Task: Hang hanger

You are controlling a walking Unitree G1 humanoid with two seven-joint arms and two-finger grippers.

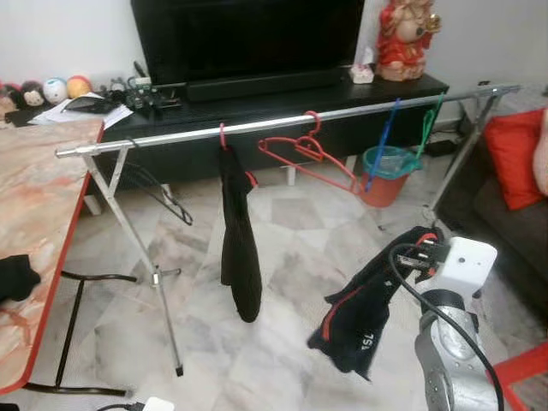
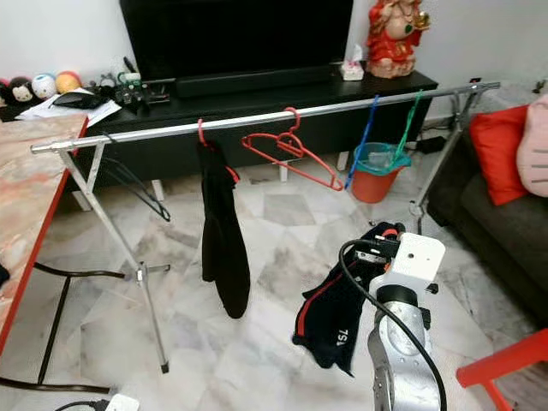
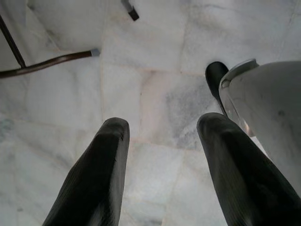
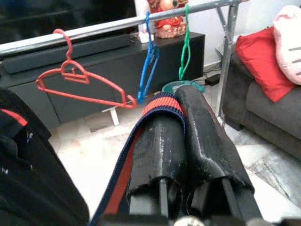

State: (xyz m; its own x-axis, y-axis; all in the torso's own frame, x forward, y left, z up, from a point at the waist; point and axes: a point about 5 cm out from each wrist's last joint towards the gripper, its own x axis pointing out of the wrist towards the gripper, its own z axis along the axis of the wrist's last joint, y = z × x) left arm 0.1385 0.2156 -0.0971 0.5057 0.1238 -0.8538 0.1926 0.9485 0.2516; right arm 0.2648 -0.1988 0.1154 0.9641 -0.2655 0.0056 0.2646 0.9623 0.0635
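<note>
Holding dark garment w/ red-blue band, right gripper was clamped on waistband, low in front of rail. Risk: cloth (no hanger visible in it) could slip from pinch or snag red hanger on lift. Garment looked limp, bunched, hanging well below rail. Left gripper was spread wide, empty, pointing at marble floor. Black garment already hung.

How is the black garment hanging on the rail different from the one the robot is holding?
The hanging garment hangs straight down from a red hanger on the rail, while the held garment droops crumpled from the right tool, below the rail. The hanging one looks plain black; the held one shows red trim and white lettering. Both are dark clothes clear of the floor.
</note>
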